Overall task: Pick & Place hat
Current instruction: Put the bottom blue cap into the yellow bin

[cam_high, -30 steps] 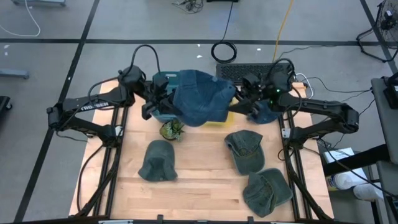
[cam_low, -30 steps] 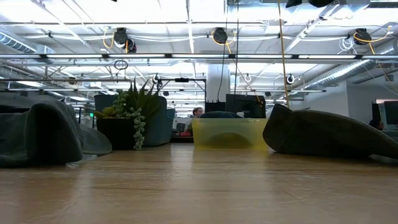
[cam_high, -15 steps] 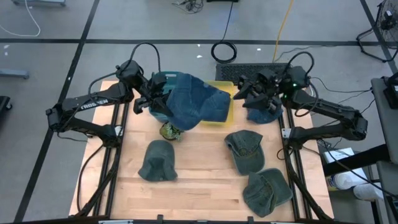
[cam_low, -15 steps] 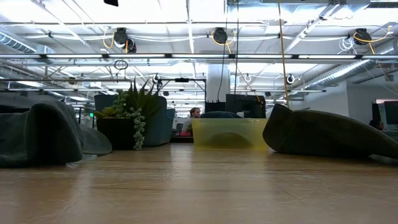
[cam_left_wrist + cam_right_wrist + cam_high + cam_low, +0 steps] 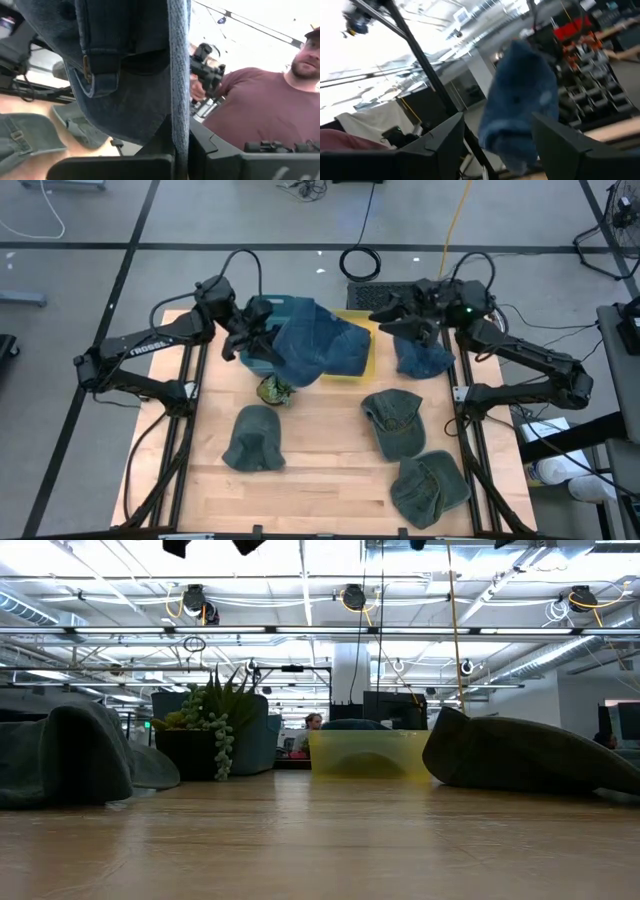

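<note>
Above the yellow bin [image 5: 358, 352], left gripper [image 5: 250, 340] clenches denim hat [image 5: 315, 345] (right gripper [image 5: 400, 315] released).

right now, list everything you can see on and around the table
blue denim hat: one, held up over the table's far middle by the left end effector
second blue hat: one, far right edge of the table
green hats: three, one near left, one right of centre, one near right
yellow bin: one, translucent, far middle, partly under the denim hat
teal bin: one, far left of the yellow bin
potted succulent: one, green, in front of the teal bin
person: one, maroon shirt, beyond the table
left end effector: shut on the denim hat
right end effector: open, above the far right
</note>
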Controlling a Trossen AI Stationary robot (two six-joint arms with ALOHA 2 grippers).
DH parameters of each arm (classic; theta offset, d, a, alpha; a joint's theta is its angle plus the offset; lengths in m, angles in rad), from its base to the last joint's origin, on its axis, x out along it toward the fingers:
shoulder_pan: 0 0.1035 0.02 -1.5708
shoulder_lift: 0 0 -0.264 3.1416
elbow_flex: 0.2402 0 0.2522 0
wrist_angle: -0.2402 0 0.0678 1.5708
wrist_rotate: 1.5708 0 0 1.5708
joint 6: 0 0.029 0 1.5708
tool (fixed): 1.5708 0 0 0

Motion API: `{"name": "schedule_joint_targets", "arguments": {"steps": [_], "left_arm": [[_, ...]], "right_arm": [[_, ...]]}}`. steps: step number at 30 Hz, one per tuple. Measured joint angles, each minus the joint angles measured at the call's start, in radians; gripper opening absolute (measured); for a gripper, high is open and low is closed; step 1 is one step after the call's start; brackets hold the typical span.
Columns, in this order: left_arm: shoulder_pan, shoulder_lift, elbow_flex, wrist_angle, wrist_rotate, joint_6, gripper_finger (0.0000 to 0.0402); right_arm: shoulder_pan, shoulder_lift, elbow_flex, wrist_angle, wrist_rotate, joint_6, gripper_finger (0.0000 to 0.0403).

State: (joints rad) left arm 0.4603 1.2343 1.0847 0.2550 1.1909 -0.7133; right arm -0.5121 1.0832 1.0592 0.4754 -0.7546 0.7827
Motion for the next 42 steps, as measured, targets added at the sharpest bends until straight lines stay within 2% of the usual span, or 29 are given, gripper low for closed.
{"name": "schedule_joint_targets", "arguments": {"steps": [12, 22, 28, 36, 42], "left_arm": [[-0.061, 0.018, 0.0, -0.035, -0.11, -0.045, 0.0009], [-0.167, 0.025, 0.0, -0.193, -0.343, 0.062, 0.0009], [-0.219, 0.025, 0.0, -0.214, -0.455, 0.065, 0.0009], [-0.289, 0.034, 0.0, -0.231, -0.577, 0.086, 0.0009], [-0.344, 0.047, 0.0, -0.342, -0.755, 0.158, 0.0009]], "right_arm": [[-0.032, -0.001, 0.0, -0.129, 0.0, -0.101, 0.0217], [-0.073, 0.0, 0.0, -0.216, -0.014, -0.155, 0.022], [-0.077, 0.0, -0.001, -0.286, -0.035, -0.201, 0.0239], [-0.075, 0.033, -0.001, -0.285, -0.035, -0.216, 0.0285], [-0.036, 0.101, -0.001, -0.238, -0.028, -0.284, 0.0284]]}}
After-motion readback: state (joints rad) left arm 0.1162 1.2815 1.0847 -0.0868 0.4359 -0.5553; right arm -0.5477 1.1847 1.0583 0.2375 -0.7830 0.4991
